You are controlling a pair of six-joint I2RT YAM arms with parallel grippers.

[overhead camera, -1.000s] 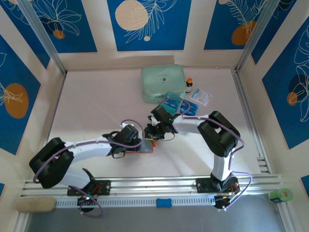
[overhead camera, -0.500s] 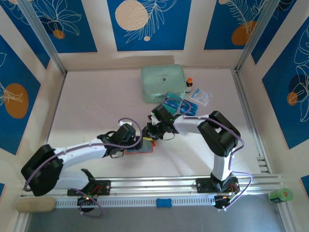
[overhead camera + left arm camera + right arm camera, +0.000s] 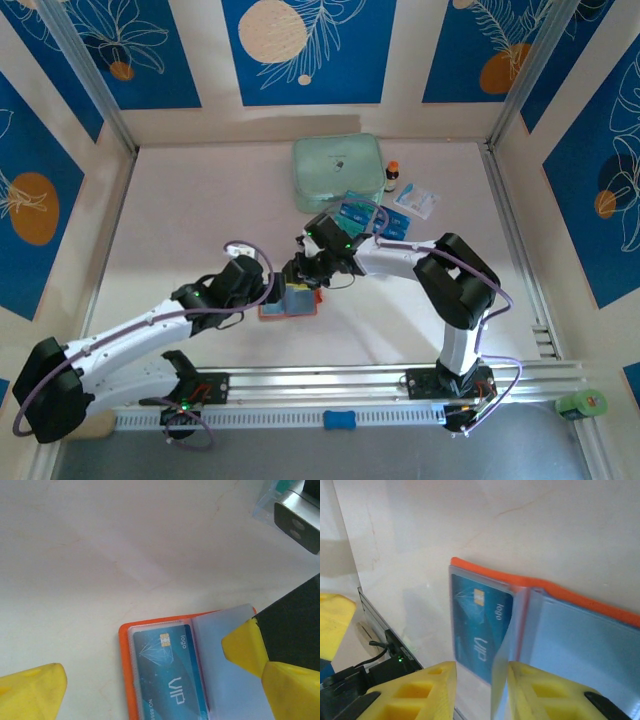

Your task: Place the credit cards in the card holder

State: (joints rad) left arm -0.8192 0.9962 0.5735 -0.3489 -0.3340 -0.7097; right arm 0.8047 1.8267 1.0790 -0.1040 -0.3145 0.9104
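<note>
The orange card holder (image 3: pixel 290 304) lies open on the table between the two grippers. A teal-blue credit card (image 3: pixel 169 676) marked VIP sits inside its left clear sleeve (image 3: pixel 479 625). My left gripper (image 3: pixel 266 292) hovers at the holder's left side, jaws wide open (image 3: pixel 160 697) and holding nothing. My right gripper (image 3: pixel 300 273) is at the holder's far edge. Its jaws (image 3: pixel 480 675) stand apart, with a clear sleeve leaf (image 3: pixel 503 672) upright against the right-hand finger (image 3: pixel 555 690). More credit cards (image 3: pixel 363 214) lie in a clear tray behind.
A mint-green zip case (image 3: pixel 337 172) sits at the back centre, with a small bottle (image 3: pixel 391 176) and a white-and-blue packet (image 3: pixel 416 200) to its right. Metal rails run along the near edge (image 3: pixel 330 385). Walls enclose the table on three sides.
My left gripper has opened fully and drawn back to the left, uncovering the holder. My right gripper's jaws have widened and it has shifted slightly left.
</note>
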